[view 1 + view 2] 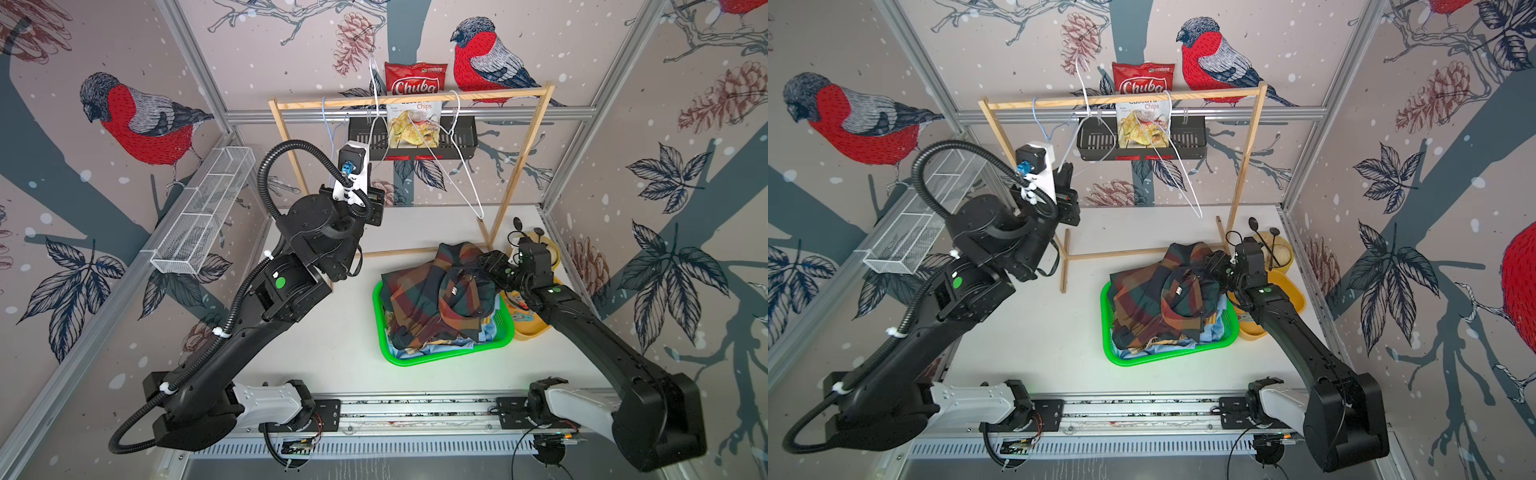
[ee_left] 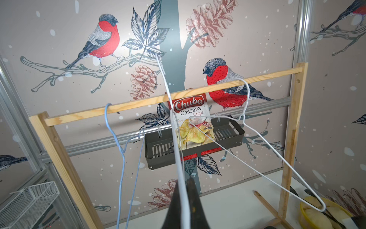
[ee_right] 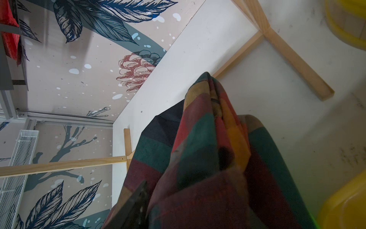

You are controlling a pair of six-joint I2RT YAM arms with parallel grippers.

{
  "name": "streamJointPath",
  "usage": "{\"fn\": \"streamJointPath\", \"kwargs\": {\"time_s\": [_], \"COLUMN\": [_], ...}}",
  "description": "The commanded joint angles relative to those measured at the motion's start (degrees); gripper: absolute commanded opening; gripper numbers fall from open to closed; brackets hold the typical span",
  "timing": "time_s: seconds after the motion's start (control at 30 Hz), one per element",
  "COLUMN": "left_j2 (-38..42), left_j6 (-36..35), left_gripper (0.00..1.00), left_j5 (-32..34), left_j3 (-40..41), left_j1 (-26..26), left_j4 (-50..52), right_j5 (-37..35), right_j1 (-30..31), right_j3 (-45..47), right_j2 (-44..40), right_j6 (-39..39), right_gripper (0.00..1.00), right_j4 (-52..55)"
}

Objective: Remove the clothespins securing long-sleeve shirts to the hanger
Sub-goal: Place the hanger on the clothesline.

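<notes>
Plainly, the long-sleeve shirts are already off their wires. They lie heaped in the green basket (image 1: 377,320) just in front of the wooden rack's (image 1: 498,92) right foot, with the checked shirt (image 1: 432,291) on top. No clothespins show on any hanger.

The left gripper (image 2: 183,190) is clamped tight on the white hanger (image 2: 181,174), holding it up before the rack's left half with its hook above the bar. The right gripper (image 1: 482,259) sits low beside the rack's right foot, jaws set about a raised fold of the checked shirt. One jaw is buried under cloth, so I cannot tell whether it truly grips.

Two hazards stand out. The thin wire could swivel in the closed jaws, or its hook could catch the rack's bar if the left arm swings across. A pull on that fold could drag the whole heap, even the basket, toward the rack's foot, where a sleeve may snag.
</notes>
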State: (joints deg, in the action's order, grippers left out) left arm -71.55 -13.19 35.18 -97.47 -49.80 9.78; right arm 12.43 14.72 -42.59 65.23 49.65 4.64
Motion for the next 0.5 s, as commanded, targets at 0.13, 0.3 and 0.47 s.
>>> {"fn": "streamJointPath", "kwargs": {"time_s": [0.13, 0.3, 0.47], "left_j2": [-1.0, 1.2, 4.3], "left_j6": [7.2, 11.6, 14.7], "left_gripper": [0.0, 0.0, 0.0], "left_j5": [-8.9, -11.2, -12.5], "left_j3": [1.6, 5.9, 9.6], "left_j1": [4.8, 4.8, 4.7], "left_j4": [0.3, 1.6, 2.0], "right_j5": [0.3, 0.4, 0.6], "right_j1": [0.2, 0.1, 0.5], "right_j3": [1.3, 1.3, 0.4], "right_j2": [-2.3, -1.8, -1.0], "right_j6": [-0.3, -0.2, -0.1], "right_gripper": [0.55, 0.52, 0.44], "right_j4": [-0.8, -1.1, -1.2]}}
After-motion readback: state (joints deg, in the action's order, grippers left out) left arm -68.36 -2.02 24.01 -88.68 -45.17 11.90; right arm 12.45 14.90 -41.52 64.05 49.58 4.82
